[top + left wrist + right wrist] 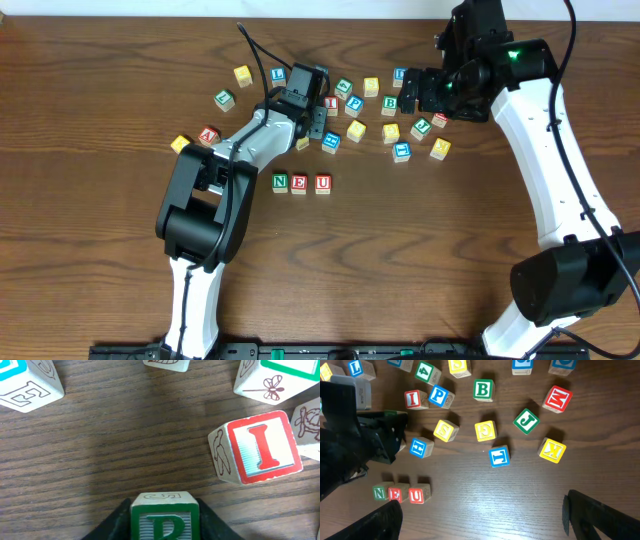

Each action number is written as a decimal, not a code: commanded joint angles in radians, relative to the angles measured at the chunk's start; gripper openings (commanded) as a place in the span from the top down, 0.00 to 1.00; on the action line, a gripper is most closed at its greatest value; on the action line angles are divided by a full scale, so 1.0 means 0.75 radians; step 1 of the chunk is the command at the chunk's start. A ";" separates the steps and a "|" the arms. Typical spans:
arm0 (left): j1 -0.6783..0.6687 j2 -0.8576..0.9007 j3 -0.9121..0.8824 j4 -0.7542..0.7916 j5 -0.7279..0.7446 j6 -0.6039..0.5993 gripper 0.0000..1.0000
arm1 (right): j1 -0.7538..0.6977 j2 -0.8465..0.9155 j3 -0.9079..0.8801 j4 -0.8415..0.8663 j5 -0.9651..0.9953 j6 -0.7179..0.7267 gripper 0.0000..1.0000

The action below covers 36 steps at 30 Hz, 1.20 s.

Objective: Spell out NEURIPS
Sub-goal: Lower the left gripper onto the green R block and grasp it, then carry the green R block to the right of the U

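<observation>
Left wrist view: the left gripper point(165, 527) is closing its jaws around the green R cube point(164, 519) at the bottom centre of the frame, so I read that as not yet a grip on R. The right gripper point(485, 522) hangs wide open with nothing between its fingers.

I'd lift R straight up before travelling, because the red I cube point(260, 449) sits near on the right and other cubes crowd the upper edge.

In the overhead view, the N cube point(280, 182), E cube point(299, 184) and U cube point(322, 183) stand in a row below the pile. R belongs just right of U, where the table point(420, 250) is bare. I'd set it down square, without nudging the row. Below and right of the row there is plenty of room.
</observation>
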<state>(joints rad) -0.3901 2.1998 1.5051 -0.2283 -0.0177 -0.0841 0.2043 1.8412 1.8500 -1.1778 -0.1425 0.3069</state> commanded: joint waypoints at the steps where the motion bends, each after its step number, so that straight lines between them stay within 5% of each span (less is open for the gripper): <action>1: -0.006 -0.071 0.042 -0.008 -0.027 -0.009 0.67 | 0.009 -0.008 -0.008 -0.001 -0.009 0.014 0.01; 21: -0.056 -0.416 0.042 -0.370 -0.027 -0.018 0.72 | 0.009 -0.008 -0.008 -0.001 -0.009 0.014 0.01; 30: -0.182 -0.491 0.019 -0.748 -0.026 -0.403 0.72 | 0.009 -0.008 -0.008 -0.001 -0.009 0.014 0.01; 36: -0.280 -0.474 -0.105 -0.711 -0.025 -0.544 0.72 | 0.009 -0.008 -0.008 -0.002 -0.009 0.014 0.01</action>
<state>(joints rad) -0.5667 1.8313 1.4704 -0.7765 -0.0296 -0.3973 0.2043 1.8412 1.8500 -1.1778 -0.1425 0.3069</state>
